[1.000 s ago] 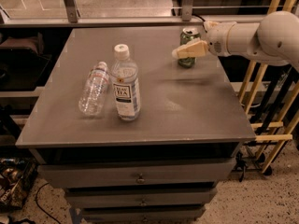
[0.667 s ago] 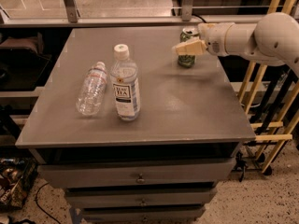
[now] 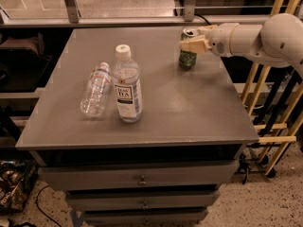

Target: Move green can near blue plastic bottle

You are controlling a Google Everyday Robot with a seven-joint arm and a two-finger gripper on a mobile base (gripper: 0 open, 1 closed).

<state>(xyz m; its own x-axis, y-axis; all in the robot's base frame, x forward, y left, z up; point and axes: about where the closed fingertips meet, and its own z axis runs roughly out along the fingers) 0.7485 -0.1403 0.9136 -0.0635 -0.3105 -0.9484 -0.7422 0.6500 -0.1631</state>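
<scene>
The green can [image 3: 187, 59] stands upright on the grey table [image 3: 189, 112] near its far right edge. My gripper [image 3: 191, 45] reaches in from the right on a white arm [image 3: 246, 37] and sits at the can's upper part, covering part of it. The blue plastic bottle [image 3: 128, 86], with a white cap and a "TEA" label, stands upright at the table's left-centre, well to the left of the can and nearer the front.
A slimmer clear bottle [image 3: 96, 89] lies on its side just left of the blue plastic bottle. The table top sits on a drawer cabinet [image 3: 142, 181]. Yellow wooden rails [image 3: 279, 122] stand to the right of the table.
My gripper has shifted slightly at the can. The can and both bottles stay where they were.
</scene>
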